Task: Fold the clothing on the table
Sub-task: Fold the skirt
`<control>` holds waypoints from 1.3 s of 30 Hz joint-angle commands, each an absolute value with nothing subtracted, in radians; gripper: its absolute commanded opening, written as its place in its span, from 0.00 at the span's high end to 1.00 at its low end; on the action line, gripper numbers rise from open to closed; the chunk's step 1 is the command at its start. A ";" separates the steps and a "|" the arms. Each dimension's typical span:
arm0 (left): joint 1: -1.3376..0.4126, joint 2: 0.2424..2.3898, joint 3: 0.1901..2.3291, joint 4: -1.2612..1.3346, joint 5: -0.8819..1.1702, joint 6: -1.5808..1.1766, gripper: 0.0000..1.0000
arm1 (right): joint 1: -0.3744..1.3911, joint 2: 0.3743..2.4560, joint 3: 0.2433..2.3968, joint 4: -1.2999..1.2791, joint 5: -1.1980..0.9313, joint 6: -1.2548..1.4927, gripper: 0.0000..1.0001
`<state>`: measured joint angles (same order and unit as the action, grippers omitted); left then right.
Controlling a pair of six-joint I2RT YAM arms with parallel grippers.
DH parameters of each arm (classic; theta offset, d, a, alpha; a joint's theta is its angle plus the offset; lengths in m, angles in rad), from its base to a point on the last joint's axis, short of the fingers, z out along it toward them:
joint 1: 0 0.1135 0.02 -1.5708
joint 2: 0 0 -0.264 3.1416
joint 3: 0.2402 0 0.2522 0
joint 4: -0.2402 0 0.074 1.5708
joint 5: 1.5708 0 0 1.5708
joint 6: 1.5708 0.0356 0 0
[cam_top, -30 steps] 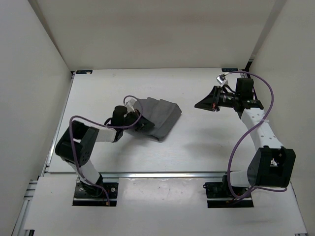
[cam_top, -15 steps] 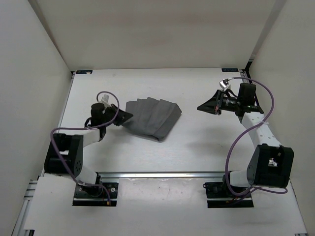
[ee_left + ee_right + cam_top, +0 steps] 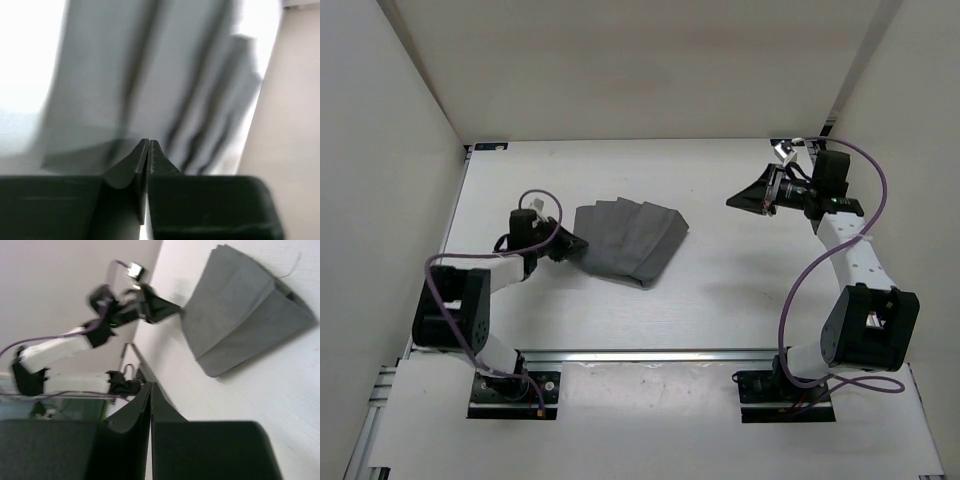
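Note:
The clothing (image 3: 632, 238) is a grey pleated piece lying folded and flat on the table (image 3: 720, 290), left of centre. My left gripper (image 3: 580, 243) lies low at its left edge. In the left wrist view the jaws (image 3: 149, 143) are nearly shut with nothing between them, the fabric just beyond the tips. My right gripper (image 3: 732, 202) hangs above the table to the right of the clothing, well apart from it. Its jaws (image 3: 151, 385) are shut with nothing between them, and the clothing (image 3: 240, 315) shows far ahead in that view.
White walls (image 3: 410, 150) close in the table on the left, back and right. A metal rail (image 3: 650, 353) runs along the near edge, with both arm bases in front of it. A purple cable (image 3: 865, 200) loops beside the right arm.
My left gripper drew the clothing's lifted left part out to the left and down, so it now lies flat. The right gripper drifted slightly back and to the right.

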<state>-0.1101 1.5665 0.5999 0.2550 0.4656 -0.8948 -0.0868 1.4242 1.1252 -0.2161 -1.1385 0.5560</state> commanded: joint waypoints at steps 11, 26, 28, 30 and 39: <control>-0.241 1.253 1.193 -0.739 0.175 -0.417 0.01 | 0.102 1.404 1.131 -0.534 -0.361 -0.055 0.66; -0.089 1.083 1.216 -1.155 -0.015 -0.420 0.01 | 0.144 1.630 1.310 -0.769 -0.563 0.015 0.01; -0.118 1.098 1.213 -1.210 -0.075 -0.433 0.01 | 0.137 1.681 1.328 -0.833 -0.584 -0.029 0.01; -0.150 1.082 1.189 -1.212 -0.110 -0.433 0.01 | 0.115 1.660 1.293 -0.799 -0.565 -0.020 0.00; -0.098 0.997 1.123 -1.146 -0.089 -0.385 0.01 | 0.121 1.474 1.166 -0.781 -0.403 -0.109 0.01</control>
<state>-0.0982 1.0157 1.1210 -1.1656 -0.0620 -0.4004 0.1188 1.5570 1.1938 -0.7654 -0.4530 -0.0635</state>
